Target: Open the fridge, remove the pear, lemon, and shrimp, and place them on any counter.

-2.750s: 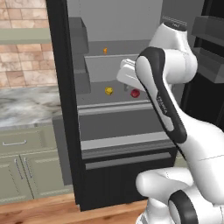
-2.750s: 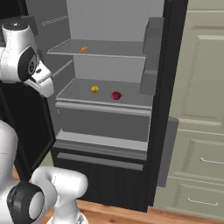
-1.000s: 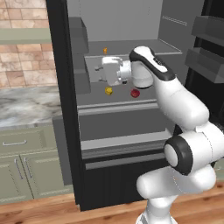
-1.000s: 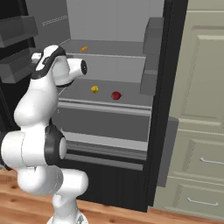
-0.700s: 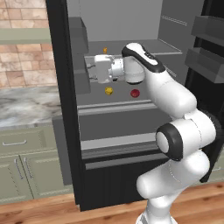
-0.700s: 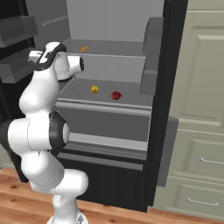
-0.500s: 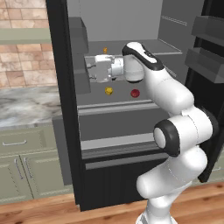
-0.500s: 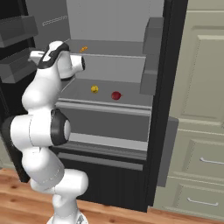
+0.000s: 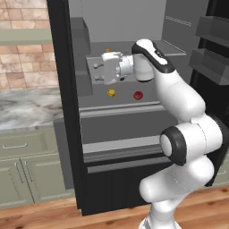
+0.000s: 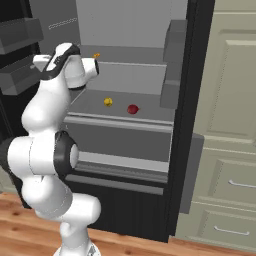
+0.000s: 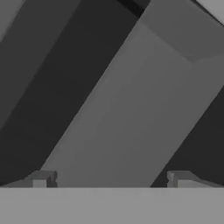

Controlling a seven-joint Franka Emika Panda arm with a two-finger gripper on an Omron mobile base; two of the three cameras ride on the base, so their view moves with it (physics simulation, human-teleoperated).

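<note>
Green cabinets and a marble counter (image 9: pixel 27 107) flank the open fridge (image 9: pixel 62 112).

Over the last few seconds the arm has swung up from beside the shelf and turned its gripper (image 9: pixel 95 72) leftward, toward the grey bin on the inside of the left door; the fingers stand fully apart and hold nothing. That suggests no fruit has been picked yet, and the hand looks aimed away from the food, so I would guess a reach back onto the shelf is due. Counted: one lemon (image 9: pixel 111 92) and one pear (image 9: pixel 138 95) sit near each other but apart on the middle shelf below the hand, and one shrimp (image 10: pixel 96 55) lies on the shelf above, towards the front. All three remain inside.
</note>
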